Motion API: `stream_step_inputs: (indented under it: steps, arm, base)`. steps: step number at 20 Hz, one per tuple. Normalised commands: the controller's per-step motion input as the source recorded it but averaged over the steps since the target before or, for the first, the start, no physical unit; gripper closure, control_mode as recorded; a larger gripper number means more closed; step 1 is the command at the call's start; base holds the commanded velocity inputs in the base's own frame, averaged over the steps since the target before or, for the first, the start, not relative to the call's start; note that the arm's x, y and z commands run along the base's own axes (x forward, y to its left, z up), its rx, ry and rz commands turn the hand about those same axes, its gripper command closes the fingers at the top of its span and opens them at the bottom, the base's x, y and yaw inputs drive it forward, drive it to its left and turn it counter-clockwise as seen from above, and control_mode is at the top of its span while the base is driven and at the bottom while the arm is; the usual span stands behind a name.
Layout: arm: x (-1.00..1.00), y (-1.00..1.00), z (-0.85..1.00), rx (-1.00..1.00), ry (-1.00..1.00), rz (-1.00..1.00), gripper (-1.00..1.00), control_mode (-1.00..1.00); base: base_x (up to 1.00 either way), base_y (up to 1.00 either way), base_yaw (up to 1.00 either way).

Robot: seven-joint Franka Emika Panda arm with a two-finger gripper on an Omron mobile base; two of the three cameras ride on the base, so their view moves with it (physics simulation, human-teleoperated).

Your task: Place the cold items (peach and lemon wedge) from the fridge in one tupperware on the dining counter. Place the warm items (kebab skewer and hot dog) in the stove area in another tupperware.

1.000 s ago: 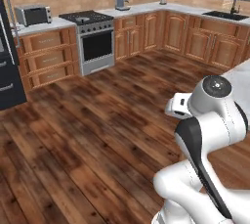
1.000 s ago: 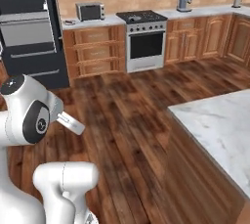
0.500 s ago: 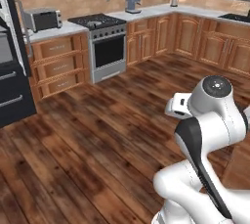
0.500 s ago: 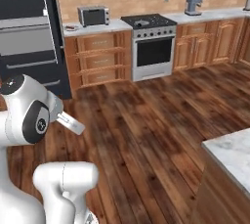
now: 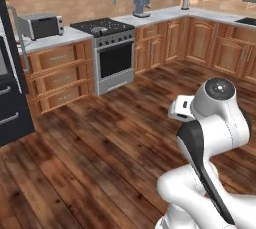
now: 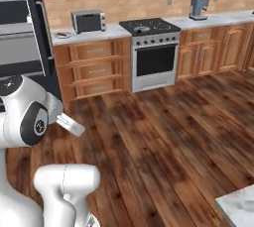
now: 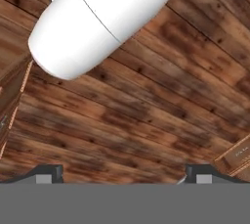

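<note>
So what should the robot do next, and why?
Probably keep driving toward the stove. The gripper is open and empty over bare wood floor, and the stove stands well across the room, too far for the arm to reach anything there.

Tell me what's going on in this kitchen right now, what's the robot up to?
The robot is out on the wood floor with nothing in hand. Its pincer is open and points down at bare planks. Ahead are the stove, a toaster oven on the counter to its left and a coffee machine to its right. The dark fridge stands further left. No tupperware can be made out, so the sorting has not visibly begun.
</note>
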Motion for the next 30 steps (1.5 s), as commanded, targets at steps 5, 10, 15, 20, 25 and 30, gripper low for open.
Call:
stream_step_inputs:
  steps: [5,10,15,20,25,30]
  arm:
    - [0.00,0.00,0.00,0.00,0.00,0.00,-1.00,1.00]
    - [0.00,0.00,0.00,0.00,0.00,0.00,-1.00,1.00]
    - [0.00,0.00,0.00,0.00,0.00,0.00,-1.00,1.00]
    - [0.00,0.00,0.00,0.00,0.00,0.00,-1.00,1.00]
    - [0.00,0.00,0.00,0.00,0.00,0.00,-1.00,1.00]
    - [0.00,0.00,0.00,0.00,0.00,0.00,-1.00,1.00]
  base:
    - [1.00,-0.53,0.00]
    - [1.00,0.38,-0.02]
    - [1.00,0.68,0.00]
    - [1.00,0.73,0.00]
    - [1.00,0.16,0.05]
    - [1.00,0.02,0.13]
